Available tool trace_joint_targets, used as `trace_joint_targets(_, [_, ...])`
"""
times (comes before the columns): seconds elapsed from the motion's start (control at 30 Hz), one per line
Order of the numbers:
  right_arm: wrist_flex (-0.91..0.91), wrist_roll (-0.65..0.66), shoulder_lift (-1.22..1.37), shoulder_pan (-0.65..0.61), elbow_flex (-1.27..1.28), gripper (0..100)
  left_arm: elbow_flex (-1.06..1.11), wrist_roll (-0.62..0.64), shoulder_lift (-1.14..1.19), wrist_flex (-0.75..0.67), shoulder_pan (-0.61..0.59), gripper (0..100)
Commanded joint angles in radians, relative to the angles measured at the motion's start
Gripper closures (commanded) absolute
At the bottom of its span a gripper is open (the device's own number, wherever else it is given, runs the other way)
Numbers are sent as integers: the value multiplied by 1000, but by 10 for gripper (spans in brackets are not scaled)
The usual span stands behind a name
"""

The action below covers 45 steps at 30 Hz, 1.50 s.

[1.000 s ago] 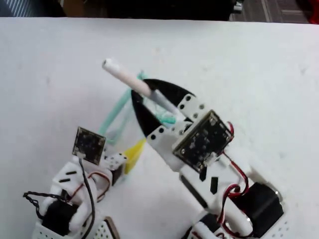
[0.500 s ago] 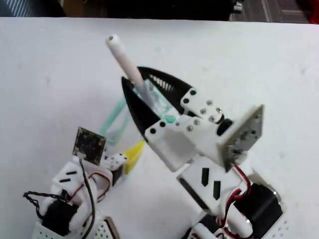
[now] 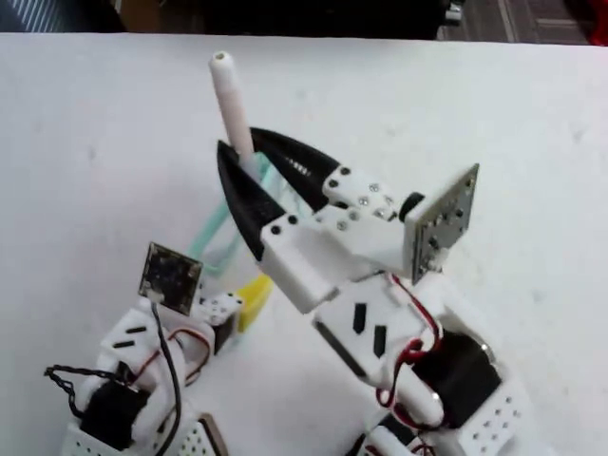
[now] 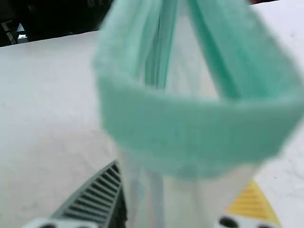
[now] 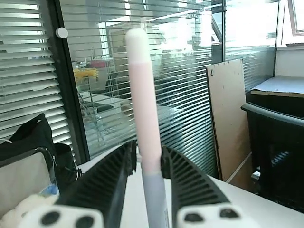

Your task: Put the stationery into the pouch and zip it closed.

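Observation:
My right gripper (image 3: 237,144) is raised over the table, its black jaws shut on a white pen (image 3: 228,95). The pen points up and toward the table's far side; in the right wrist view the pen (image 5: 141,95) stands upright between the jaws of the right gripper (image 5: 147,148). Beneath that gripper lies the clear pouch (image 3: 215,226) with its mint-green edging, mostly hidden by the arm. My left gripper (image 3: 249,287), with a yellow finger, sits at the pouch's near end. In the left wrist view the pouch (image 4: 190,109) hangs close between the jaws of the left gripper (image 4: 171,211), which is shut on it.
The white table (image 3: 494,123) is bare at the left, right and far side. Its far edge meets a dark floor (image 3: 313,17). The left arm's body (image 3: 123,389) occupies the near left corner, and the right arm's base (image 3: 456,389) the near right.
The right gripper has risen and swung the pen from lying slantwise over the pouch to pointing steeply up and away. The right wrist has turned. The left arm has stayed still.

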Motion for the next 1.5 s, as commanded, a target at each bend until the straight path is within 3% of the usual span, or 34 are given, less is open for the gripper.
trace_joint_targets(0.0, [-68, -11, 56, -2, 0, 981, -11, -8, -1, -31, 16, 740])
trace_joint_targets(0.33, [-50, -11, 220, -2, 8, 981, -12, -8, -1, -31, 16, 740])
trace_joint_targets(0.77, [105, -3, 77, -2, 86, 978, -12, -8, -1, -31, 12, 740])
trace_joint_targets(0.83, [143, -3, 65, -2, 86, 933, -11, -8, -1, -31, 12, 740])
trace_joint_targets(1.0, [234, -3, 36, 1, 83, 697, -9, -8, -1, -31, 12, 740])
trace_joint_targets(1.17, [242, 2, -42, 7, 51, 714, -9, -8, -1, -31, 10, 740])
trace_joint_targets(1.47, [315, 74, -84, 268, -29, 759, -6, -8, -1, -31, 7, 740])
